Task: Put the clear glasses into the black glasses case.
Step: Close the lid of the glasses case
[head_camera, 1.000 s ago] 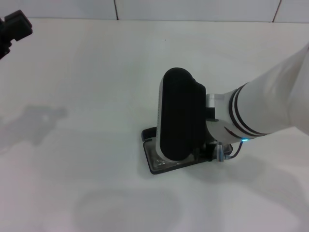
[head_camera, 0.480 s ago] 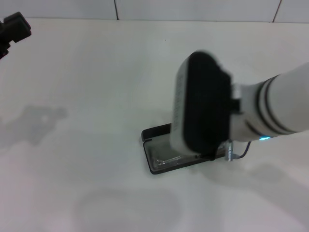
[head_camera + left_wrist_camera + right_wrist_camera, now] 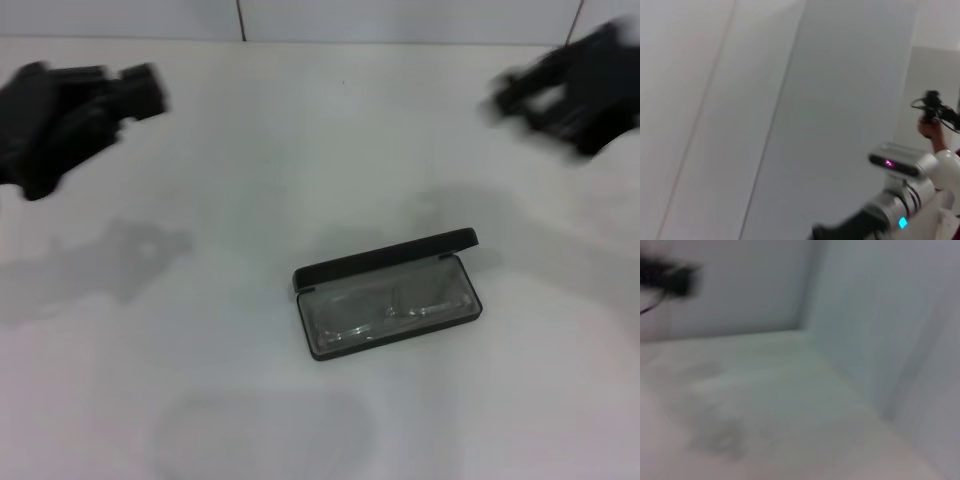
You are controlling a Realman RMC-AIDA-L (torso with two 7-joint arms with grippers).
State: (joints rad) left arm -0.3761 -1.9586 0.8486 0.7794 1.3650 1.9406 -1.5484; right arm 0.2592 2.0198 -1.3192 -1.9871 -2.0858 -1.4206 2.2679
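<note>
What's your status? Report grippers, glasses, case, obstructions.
Left gripper far left, right gripper far right, both clear of the case. Clear glasses lying inside the open black glasses case. Lid up. Nothing in the way.

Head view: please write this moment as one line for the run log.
clear glasses: inside black glasses case | case: open, on table | left gripper: far left, raised | right gripper: far right, raised

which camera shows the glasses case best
The head view: the black glasses case lies open on the table with the clear glasses inside. Neither wrist view shows the case at all.
</note>
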